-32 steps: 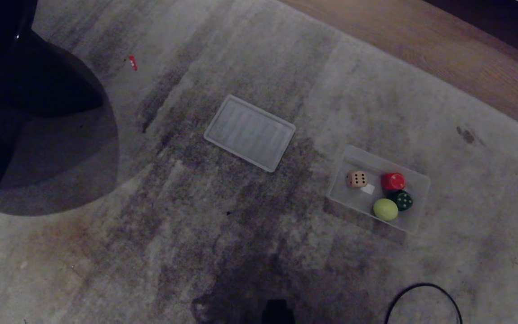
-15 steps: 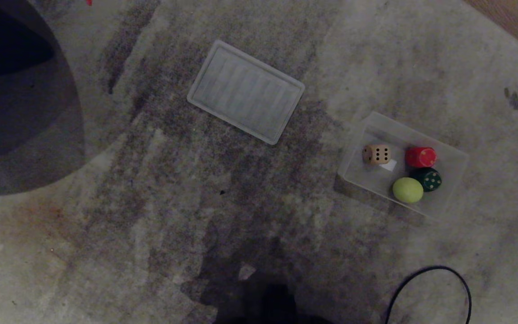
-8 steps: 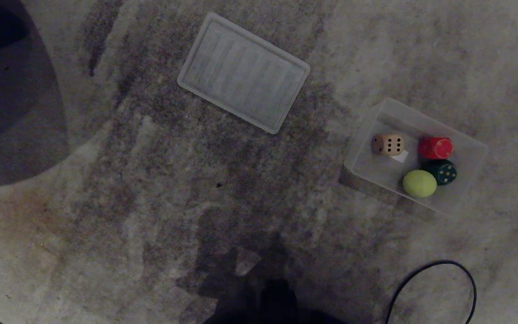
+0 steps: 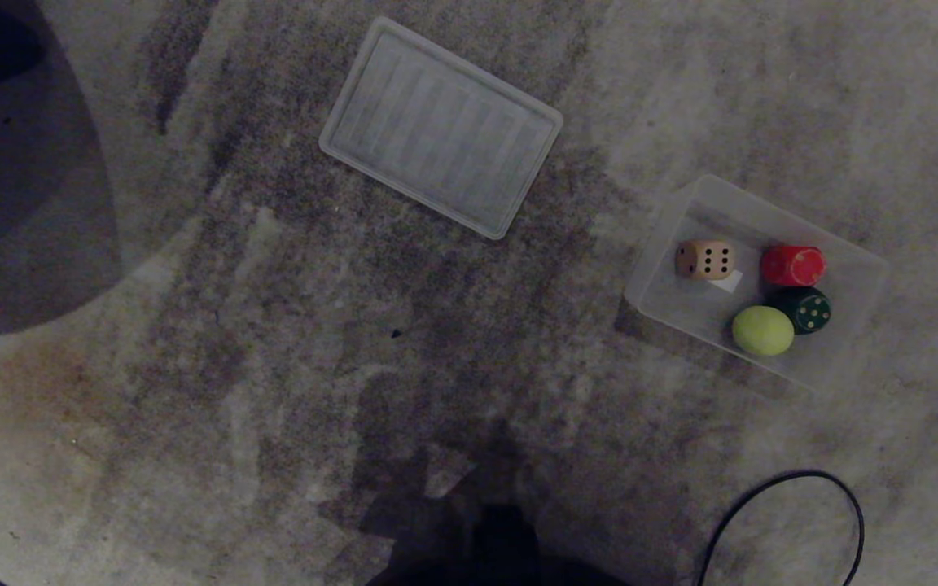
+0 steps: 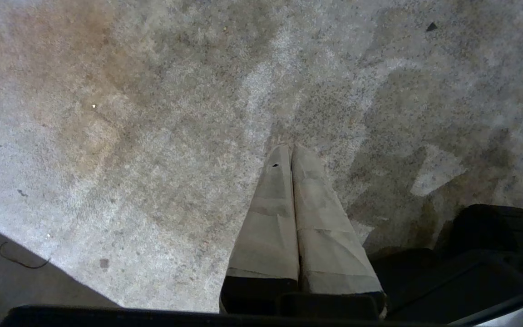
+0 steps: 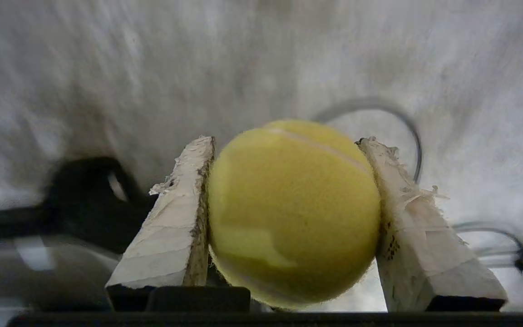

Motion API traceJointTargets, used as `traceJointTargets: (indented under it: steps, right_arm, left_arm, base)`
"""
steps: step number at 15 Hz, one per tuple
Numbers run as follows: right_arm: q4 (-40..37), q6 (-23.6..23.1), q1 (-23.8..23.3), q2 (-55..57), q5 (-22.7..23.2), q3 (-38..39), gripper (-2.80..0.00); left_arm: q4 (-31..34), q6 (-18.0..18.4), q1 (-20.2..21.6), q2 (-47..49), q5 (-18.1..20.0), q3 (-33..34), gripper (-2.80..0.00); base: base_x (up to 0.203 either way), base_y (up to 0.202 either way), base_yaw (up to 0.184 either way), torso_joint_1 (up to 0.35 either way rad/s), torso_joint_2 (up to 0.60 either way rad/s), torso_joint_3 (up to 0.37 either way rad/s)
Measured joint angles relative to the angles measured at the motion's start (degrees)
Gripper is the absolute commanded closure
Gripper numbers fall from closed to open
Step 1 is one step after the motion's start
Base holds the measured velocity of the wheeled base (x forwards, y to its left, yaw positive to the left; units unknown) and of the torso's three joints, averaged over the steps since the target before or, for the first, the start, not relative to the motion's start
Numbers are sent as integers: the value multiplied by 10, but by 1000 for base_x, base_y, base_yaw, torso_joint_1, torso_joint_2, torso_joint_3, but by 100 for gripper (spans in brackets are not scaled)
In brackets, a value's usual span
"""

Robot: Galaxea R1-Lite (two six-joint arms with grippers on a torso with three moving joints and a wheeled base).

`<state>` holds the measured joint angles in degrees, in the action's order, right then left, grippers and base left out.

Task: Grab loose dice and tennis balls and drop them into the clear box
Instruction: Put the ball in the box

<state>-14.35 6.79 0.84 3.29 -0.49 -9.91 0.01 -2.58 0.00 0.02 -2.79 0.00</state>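
With a cream die (image 4: 704, 260) and one tennis ball (image 4: 762, 330) lying in the clear box (image 4: 852, 252), the right gripper (image 6: 288, 143) fingers are clamping another tennis ball (image 6: 293, 213) awaiting drop-off, while the left gripper (image 5: 291, 150) is hanging shut and empty.

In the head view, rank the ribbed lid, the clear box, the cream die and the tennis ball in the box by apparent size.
1. ribbed lid and clear box: look about alike, unranked.
2. tennis ball.
3. cream die, only slightly smaller than the ball.
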Motion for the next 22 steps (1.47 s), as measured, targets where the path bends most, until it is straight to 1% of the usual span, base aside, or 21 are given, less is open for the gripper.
traceJointTargets:
  steps: [2,3,5,7,11,13,14,16,17,18,19,22]
  right_arm:
    - [10,37,-1,79,-1,-47,0]
    - [24,56,-3,138,-3,-71,0]
    - [93,81,-7,277,-15,-109,0]
    - [186,92,-7,422,-30,-133,0]
    - [424,105,-4,713,-48,-172,0]
    - [544,117,0,836,-52,-200,0]
    - [608,131,4,888,-53,-221,0]
    - [720,169,14,956,-55,-263,0]
    - [752,183,17,976,-55,-275,0]
    - [763,191,19,987,-55,-282,0]
    - [765,192,19,993,-54,-287,-280]
    - [767,191,20,999,-52,-288,-280]
  left_arm:
    - [0,0,0,0,0,0,0]
    - [0,0,0,0,0,0,0]
    - [0,0,0,0,0,0,0]
    - [0,0,0,0,0,0,0]
    - [0,0,0,0,0,0,0]
    - [0,0,0,0,0,0,0]
    - [0,0,0,0,0,0,0]
    - [0,0,0,0,0,0,0]
    - [0,0,0,0,0,0,0]
    - [0,0,0,0,0,0,0]
    - [0,0,0,0,0,0,0]
    - [0,0,0,0,0,0,0]
  base:
    - [0,0,0,0,0,0]
    - [0,0,0,0,0,0]
    - [0,0,0,0,0,0]
    - [0,0,0,0,0,0]
    - [0,0,0,0,0,0]
    - [0,0,0,0,0,0]
    - [0,0,0,0,0,0]
    - [0,0,0,0,0,0]
    - [0,0,0,0,0,0]
    - [0,0,0,0,0,0]
    - [0,0,0,0,0,0]
    - [0,0,0,0,0,0]
